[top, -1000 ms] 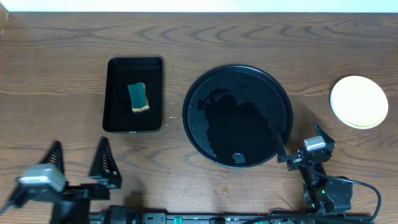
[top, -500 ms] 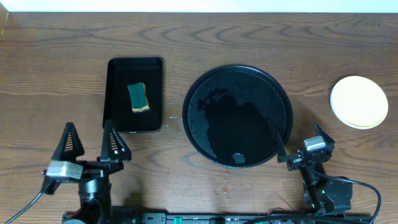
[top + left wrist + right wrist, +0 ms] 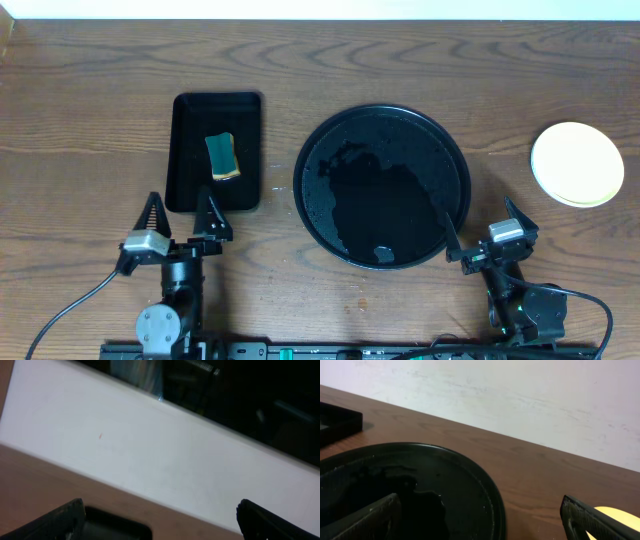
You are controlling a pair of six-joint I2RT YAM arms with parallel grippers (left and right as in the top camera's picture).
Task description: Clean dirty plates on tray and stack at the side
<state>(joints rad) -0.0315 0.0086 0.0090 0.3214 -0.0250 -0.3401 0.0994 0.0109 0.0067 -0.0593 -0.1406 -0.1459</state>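
My right claw [image 3: 475,212] hangs wide open with nothing in it, its inner finger just over the near right rim of the large round glossy black tray [image 3: 330,150]. My left claw [image 3: 180,202] is equally spread and empty, at the near edge of the small rectangular black tray [image 3: 190,120] that holds the green-and-yellow sponge [image 3: 224,157].

The round tray carries no plates, only a wet sheen (and one small glint near its front). The one plate I can see, a round pale yellow plate [image 3: 577,164], sits on the bare dark brown wood-grain tabletop [image 3: 400,60], well right of the tray. Whether others lie beneath it I cannot tell.

It lies ahead and to the right of my right claw and far from my left, so any further touch falls to the right arm. Being round, it has no long axis. I judge the job about finished.
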